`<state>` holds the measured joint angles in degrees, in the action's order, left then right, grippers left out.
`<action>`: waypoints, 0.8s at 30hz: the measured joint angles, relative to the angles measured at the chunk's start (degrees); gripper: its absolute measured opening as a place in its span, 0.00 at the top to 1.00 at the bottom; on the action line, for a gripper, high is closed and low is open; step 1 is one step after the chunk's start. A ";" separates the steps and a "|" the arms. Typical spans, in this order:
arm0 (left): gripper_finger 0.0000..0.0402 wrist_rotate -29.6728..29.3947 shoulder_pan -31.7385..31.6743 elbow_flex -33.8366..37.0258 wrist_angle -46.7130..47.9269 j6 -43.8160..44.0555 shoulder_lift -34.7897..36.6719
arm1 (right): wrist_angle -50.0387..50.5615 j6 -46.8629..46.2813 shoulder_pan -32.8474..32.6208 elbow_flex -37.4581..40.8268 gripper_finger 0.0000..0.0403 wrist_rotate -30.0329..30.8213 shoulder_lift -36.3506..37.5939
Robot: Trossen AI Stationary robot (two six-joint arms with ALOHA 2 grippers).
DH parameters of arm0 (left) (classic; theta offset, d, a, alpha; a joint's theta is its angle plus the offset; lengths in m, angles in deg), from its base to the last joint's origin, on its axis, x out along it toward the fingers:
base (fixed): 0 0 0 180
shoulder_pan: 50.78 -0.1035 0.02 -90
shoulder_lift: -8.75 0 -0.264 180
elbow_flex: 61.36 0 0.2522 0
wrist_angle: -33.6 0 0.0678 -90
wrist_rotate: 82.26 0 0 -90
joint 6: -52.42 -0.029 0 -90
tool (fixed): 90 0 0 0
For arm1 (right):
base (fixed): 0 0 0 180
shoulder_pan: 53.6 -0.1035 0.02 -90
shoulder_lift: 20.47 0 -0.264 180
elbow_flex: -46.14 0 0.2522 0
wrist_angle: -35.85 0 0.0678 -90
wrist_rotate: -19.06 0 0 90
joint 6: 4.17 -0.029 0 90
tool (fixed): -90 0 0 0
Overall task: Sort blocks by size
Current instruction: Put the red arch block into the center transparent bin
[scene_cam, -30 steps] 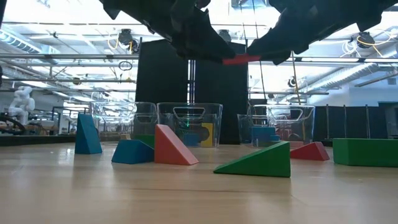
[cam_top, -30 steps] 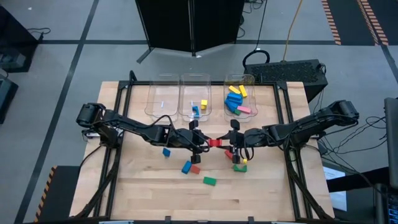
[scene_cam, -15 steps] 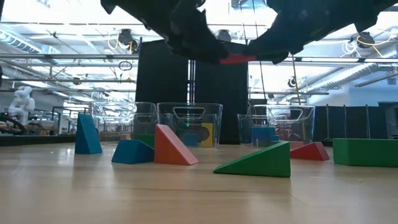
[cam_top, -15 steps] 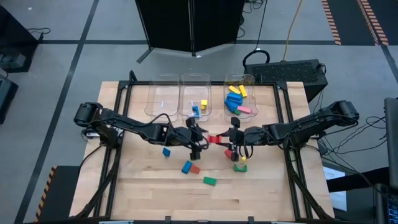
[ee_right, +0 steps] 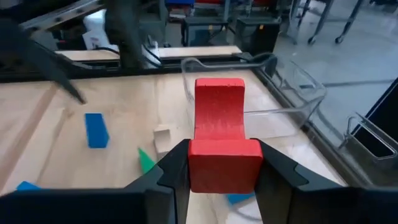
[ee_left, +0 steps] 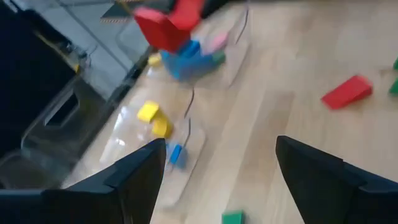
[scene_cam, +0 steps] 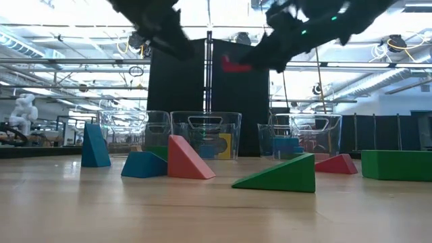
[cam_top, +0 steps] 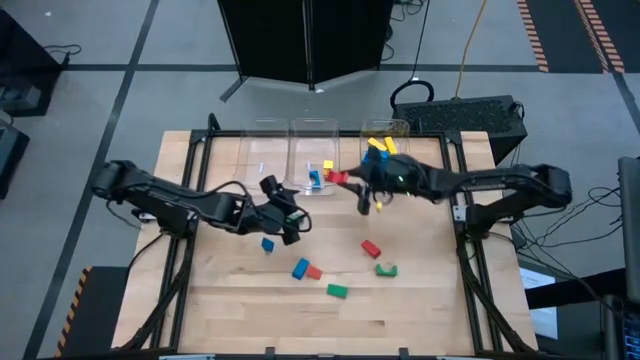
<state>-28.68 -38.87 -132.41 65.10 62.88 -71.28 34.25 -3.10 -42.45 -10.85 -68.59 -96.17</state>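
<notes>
Wooden table: right gripper clamps a red block, long axis pointing beyond its fingers, beside clear bins; left gripper spread empty.

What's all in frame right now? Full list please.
table: one, light wood, under everything
bins: three, clear, in a row at the table's far edge
binned blocks: yellow and blue in the middle bin; yellow, blue and pink in the right bin; the left bin's contents unclear
loose blocks: about six, blue, red and green, on the table in front of the bins
held block: one, red, in the air near the middle bin's right side
right gripper: fingers shut on the held block
left gripper: fingers open, empty, over the table in front of the bins
</notes>
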 joint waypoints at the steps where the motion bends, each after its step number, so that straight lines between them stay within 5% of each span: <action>1: 0.24 -0.13 0.32 1.02 0.68 1.10 0.61 | 0.57 -0.18 1.39 -1.15 0.70 -1.63 -1.40; 12: 0.24 1.33 0.89 13.10 2.23 12.78 4.44 | 10.25 1.70 8.42 -18.36 0.70 -7.63 -18.77; 24: 0.24 6.78 0.93 19.89 5.83 14.73 4.53 | 20.59 4.16 13.95 -34.91 0.70 -11.97 -35.82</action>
<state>-21.91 -37.94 -112.52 70.93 77.61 -66.75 54.84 1.06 -28.50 -45.76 -80.56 -131.99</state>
